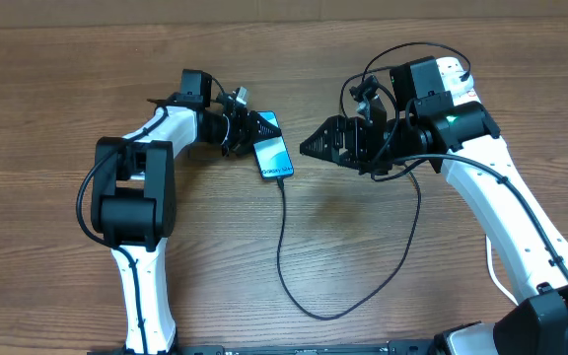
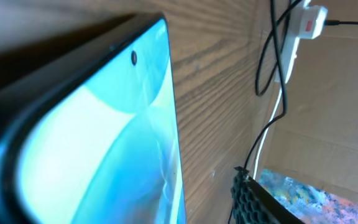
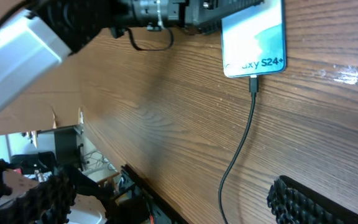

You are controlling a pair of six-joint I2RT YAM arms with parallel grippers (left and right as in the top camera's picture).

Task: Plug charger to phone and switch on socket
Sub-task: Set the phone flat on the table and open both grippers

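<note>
The phone (image 1: 273, 158) lies flat on the wooden table with its light blue screen up; it also shows in the right wrist view (image 3: 253, 37) and fills the left wrist view (image 2: 104, 137). The black charger cable (image 1: 282, 256) has its tip in the phone's lower end (image 3: 252, 82) and loops toward the right arm. My left gripper (image 1: 249, 126) is open at the phone's upper end; one finger (image 2: 257, 196) stands apart from the phone's edge. My right gripper (image 1: 314, 146) is open and empty just right of the phone. The white socket strip (image 2: 306, 22) shows in the left wrist view and the overhead view.
The right arm's body (image 1: 432, 108) covers the table area behind its gripper in the overhead view. The charger cable (image 3: 241, 143) runs across the wood below the right fingers. The table's near edge (image 3: 135, 180) is visible in the right wrist view.
</note>
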